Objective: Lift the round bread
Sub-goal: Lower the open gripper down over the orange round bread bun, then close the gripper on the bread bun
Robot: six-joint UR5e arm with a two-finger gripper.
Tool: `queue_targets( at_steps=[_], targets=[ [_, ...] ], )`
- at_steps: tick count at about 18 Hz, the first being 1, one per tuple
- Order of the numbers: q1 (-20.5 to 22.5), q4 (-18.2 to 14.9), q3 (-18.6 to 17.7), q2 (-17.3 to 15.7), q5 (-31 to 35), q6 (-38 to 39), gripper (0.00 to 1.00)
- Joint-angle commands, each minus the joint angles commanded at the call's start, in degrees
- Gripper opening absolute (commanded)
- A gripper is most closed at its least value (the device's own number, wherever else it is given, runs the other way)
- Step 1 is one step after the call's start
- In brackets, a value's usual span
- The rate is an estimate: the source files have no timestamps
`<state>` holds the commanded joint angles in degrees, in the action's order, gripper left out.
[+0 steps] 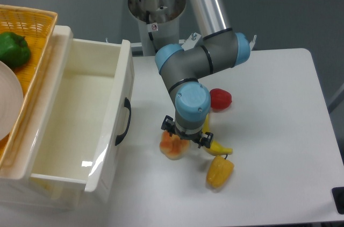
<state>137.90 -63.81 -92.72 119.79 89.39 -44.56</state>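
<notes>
The round bread [173, 147], an orange-pink bun with a pale base, lies on the white table just right of the drawer. My gripper [184, 138] hangs straight over it, and the wrist hides the bun's upper part. The fingers are open and still above the bun.
A yellow-orange bell pepper [219, 171] and a small yellow piece [219, 149] lie right of the bun. A red pepper-like piece [220, 99] sits behind. The open white drawer [80, 125] stands at left, with a wicker basket [29, 33] holding a green pepper [13, 48].
</notes>
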Motion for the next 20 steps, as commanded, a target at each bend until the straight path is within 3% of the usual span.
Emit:
queue_targets(
  at_steps=[20],
  targets=[
    [-1.3,0.0,-0.1,1.3,-0.3,2.1,1.00]
  ],
)
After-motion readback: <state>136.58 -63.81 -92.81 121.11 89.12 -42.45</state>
